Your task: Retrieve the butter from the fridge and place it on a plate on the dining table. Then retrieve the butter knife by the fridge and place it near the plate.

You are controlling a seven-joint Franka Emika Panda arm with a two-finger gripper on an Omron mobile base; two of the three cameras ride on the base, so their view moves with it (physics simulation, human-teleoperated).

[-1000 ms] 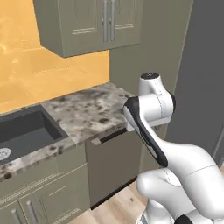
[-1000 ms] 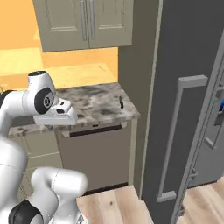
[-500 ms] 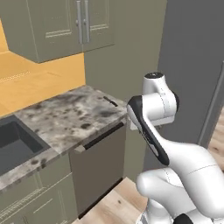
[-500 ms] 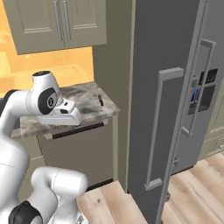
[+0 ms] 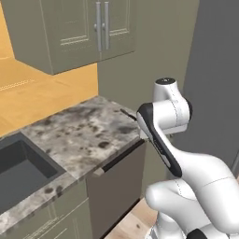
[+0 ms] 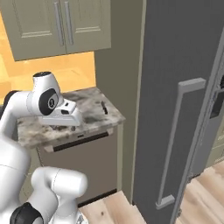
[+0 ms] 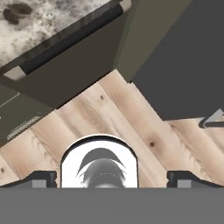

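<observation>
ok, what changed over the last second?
The base turned right, so both base views swung: sink slid toward the left edge, fridge fills more of the right base view. Nothing grabbed or released. Gripper stayed open and empty, butter knife stayed on the counter, near fridge door open.

Rendered frames, even flat lighting, no obvious single source. Bright overall; orange wall (image 5: pixel 42 93) looks washed out, slightly glowing. Soft shading under the cabinets (image 5: pixel 70 32), no hard cast shadows. Fridge (image 6: pixel 175 87) is uniformly dark, no glare. Low resolution, jagged edges, slight softness on the counter (image 5: pixel 79 135) texture. Hand view is sharp on the wood floor (image 7: pixel 113 113), no visible edge distortion.
</observation>
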